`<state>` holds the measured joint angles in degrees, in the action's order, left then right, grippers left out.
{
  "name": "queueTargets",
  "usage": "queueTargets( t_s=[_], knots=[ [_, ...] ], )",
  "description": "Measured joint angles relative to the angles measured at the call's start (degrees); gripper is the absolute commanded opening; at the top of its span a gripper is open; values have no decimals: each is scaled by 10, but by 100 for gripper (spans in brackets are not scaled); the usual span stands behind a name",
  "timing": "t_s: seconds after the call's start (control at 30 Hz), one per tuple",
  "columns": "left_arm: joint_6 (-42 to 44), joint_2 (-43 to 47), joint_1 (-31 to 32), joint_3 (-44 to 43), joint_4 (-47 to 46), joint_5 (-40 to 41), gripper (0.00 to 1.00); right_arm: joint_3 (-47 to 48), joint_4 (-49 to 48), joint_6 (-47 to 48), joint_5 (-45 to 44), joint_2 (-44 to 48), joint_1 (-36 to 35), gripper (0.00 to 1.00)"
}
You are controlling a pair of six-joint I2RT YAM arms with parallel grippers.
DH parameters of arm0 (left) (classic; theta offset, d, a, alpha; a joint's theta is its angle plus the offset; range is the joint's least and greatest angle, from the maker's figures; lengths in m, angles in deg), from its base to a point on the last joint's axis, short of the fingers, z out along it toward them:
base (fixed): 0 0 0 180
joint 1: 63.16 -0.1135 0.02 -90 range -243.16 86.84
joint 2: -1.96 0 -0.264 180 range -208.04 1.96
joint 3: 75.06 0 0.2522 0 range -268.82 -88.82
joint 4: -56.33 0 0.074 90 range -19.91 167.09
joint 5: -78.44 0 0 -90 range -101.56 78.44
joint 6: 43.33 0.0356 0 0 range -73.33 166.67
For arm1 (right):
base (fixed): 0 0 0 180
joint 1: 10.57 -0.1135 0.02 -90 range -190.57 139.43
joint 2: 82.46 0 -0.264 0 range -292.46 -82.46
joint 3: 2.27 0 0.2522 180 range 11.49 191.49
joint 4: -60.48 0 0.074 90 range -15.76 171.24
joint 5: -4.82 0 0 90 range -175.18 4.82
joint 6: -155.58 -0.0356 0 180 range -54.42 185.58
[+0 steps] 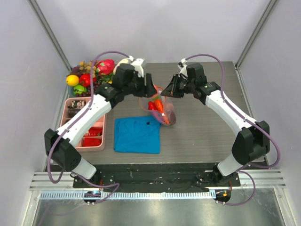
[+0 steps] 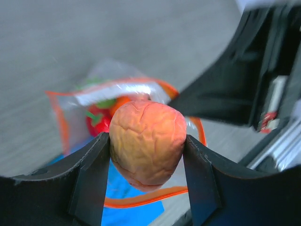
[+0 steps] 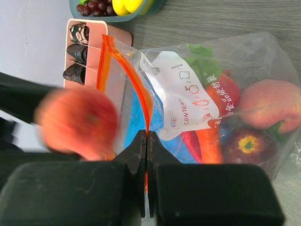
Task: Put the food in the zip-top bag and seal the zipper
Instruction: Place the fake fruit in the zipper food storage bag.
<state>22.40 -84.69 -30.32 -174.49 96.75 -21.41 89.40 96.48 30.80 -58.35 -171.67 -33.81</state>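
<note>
Left tool (image 1: 151, 91), overhead view: hangs over the mouth of the clear, crinkly plastic zip-top bag (image 1: 164, 113). The bag sits mid-tabletop (image 1: 207, 127), touching the far corner of a blue folded cloth (image 1: 137, 135). Right tool (image 1: 169, 88) meets the bag's top edge from the opposite side. What either one grips is too small to tell from here. Pink divided tray (image 1: 104, 134) at left; heap of spare toy fruit (image 1: 89, 75) in the far-left corner.

Left wrist view: left tool (image 2: 146, 139) stands partly open, jaws pressed on both flanks of a wrinkled peach-orange plastic toy fruit (image 2: 146, 155), taken across its widest part. Bag (image 2: 75, 117) gapes below it, ringed by the orange-red zipper strip (image 2: 141, 198); red and green pieces already lie inside. Judgement: the fruit is light, hard and rounded, probably slick. A grip across the middle suits it, and it should fall clean once let go.

Right wrist view: right tool (image 3: 146, 141) is fully closed, pinching the zipper strip (image 3: 104, 61) and keeping that lip lifted. Judgement: the bag (image 3: 263, 52) film is thin, floppy and slippery, so the stiffer strip is the sound place to hold. Inside are an orange carrot (image 3: 211, 146), a pink peach (image 3: 270, 103) and a dark red round piece (image 3: 249, 146). The toy fruit (image 3: 77, 122) shows blurred at the mouth, not yet in. Tray (image 3: 115, 30) and a teal bowl (image 3: 141, 12) lie beyond.
</note>
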Motion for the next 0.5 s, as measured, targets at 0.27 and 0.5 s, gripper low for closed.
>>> queueTargets(
  t_s=[0.27,0.5],
  knots=[
    [24,-82,19,-13,79,-8,100,0,0,-3,3,-2,3,1],
    [40,-27,-94,-26,68,-37,100,-1,0,-3,5,-2,5,1]
  ],
)
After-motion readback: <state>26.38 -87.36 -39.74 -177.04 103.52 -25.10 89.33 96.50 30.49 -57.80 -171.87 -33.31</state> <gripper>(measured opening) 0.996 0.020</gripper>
